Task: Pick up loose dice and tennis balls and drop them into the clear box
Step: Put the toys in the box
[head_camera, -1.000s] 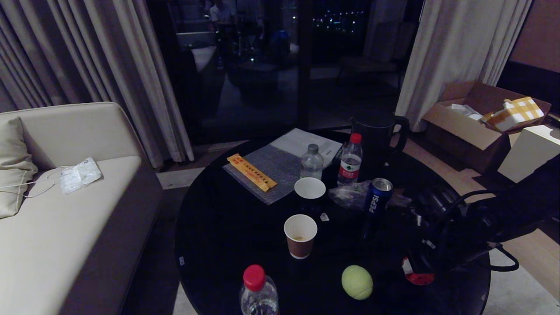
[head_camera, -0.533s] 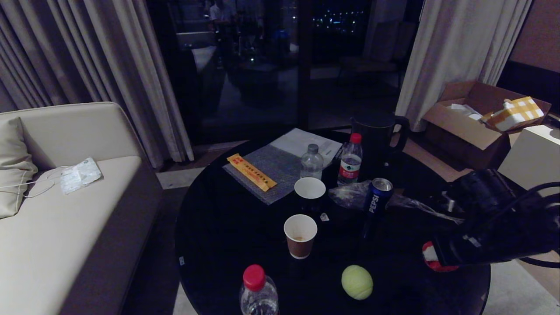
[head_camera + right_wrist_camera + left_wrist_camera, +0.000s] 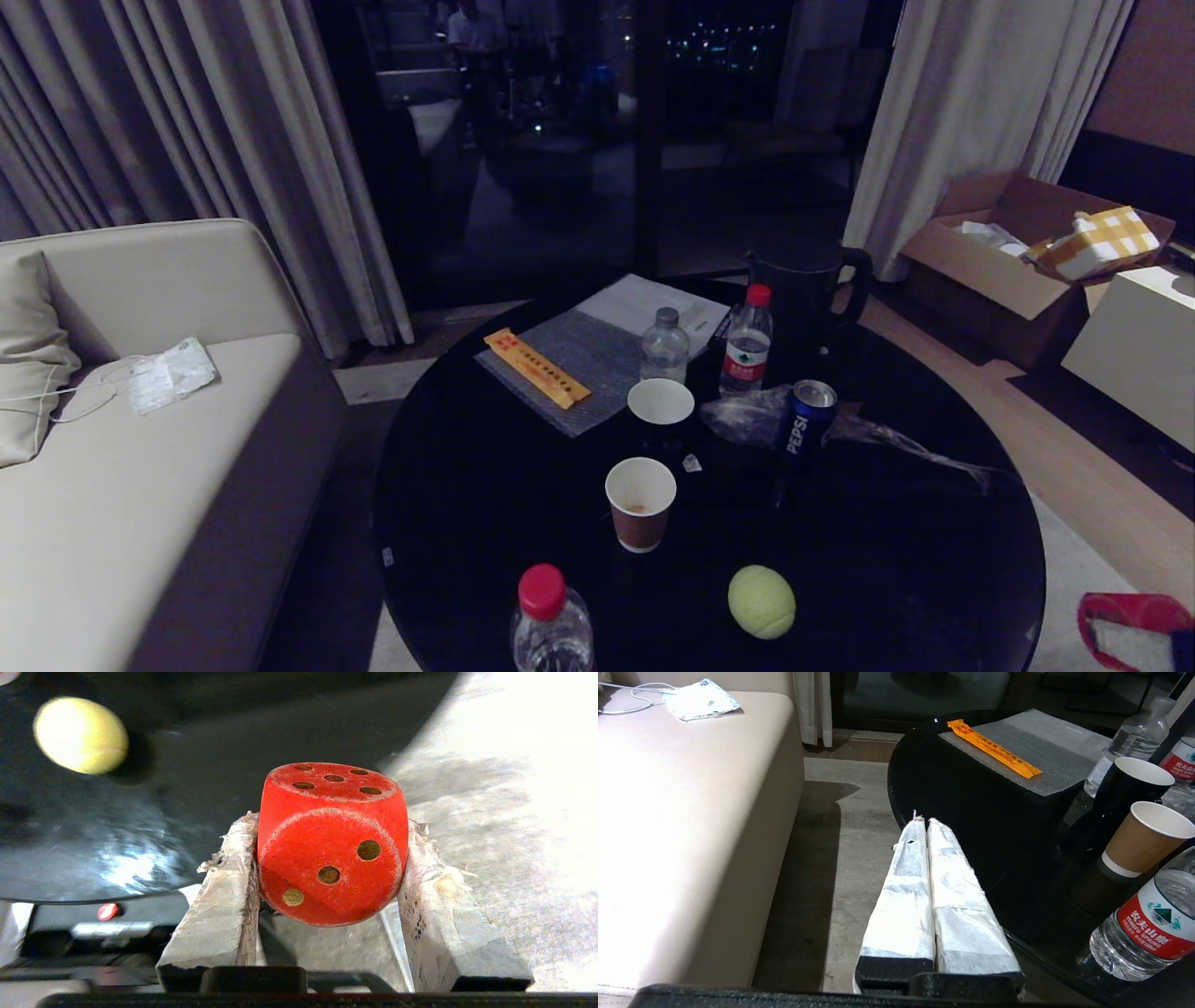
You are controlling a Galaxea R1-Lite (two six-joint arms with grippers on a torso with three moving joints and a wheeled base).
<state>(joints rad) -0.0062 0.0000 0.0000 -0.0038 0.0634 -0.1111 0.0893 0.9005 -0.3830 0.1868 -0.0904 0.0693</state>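
My right gripper [image 3: 329,823] is shut on a red die [image 3: 331,844], its white-taped fingers [image 3: 224,896] pressing on two opposite faces. In the head view the red die [image 3: 1134,609] shows at the bottom right corner, off the right edge of the round black table [image 3: 485,485] and over the floor. One yellow-green tennis ball [image 3: 762,602] lies loose near the table's front edge; it also shows in the right wrist view as the tennis ball [image 3: 80,735]. My left gripper [image 3: 920,821] is shut on nothing, parked beside the table's left edge. The clear box is out of view.
The table carries a brown paper cup [image 3: 640,502], a black cup [image 3: 661,403], a Pepsi can [image 3: 805,425], water bottles [image 3: 747,350] [image 3: 553,621], a dark kettle [image 3: 808,280] and bubble wrap with an orange packet [image 3: 537,367]. A sofa [image 3: 140,448] stands left, a cardboard box [image 3: 1008,252] back right.
My right arm has swung from above the table's front right up and to the right, off the table's edge, carrying the red die. The tennis ball has not moved.
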